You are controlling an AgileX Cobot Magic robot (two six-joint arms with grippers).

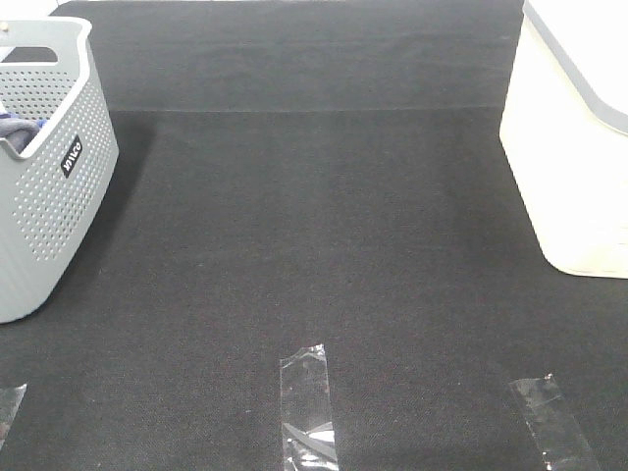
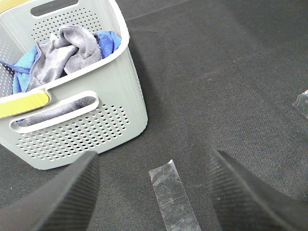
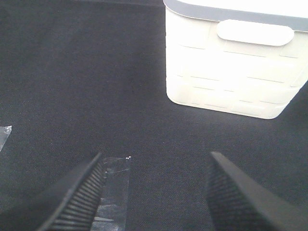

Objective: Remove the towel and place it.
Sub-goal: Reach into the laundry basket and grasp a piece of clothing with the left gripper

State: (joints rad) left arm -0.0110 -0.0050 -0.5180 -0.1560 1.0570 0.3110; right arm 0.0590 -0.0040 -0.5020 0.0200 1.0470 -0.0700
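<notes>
Slate-grey towel (image 2: 67, 53) crumpled in perforated basket (image 2: 110, 120) atop blue cloth (image 2: 109, 42), left tool (image 2: 154, 159) and right tool (image 3: 155, 158) spread wide, empty

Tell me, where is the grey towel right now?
The towel lies crumpled inside the perforated grey basket, against a bright blue cloth. The basket stands at the far left of the high view.

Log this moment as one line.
stage: not started | slate-grey microfibre towel: bunched in grey perforated plastic basket | left gripper: open, empty | right gripper: open, empty
</notes>
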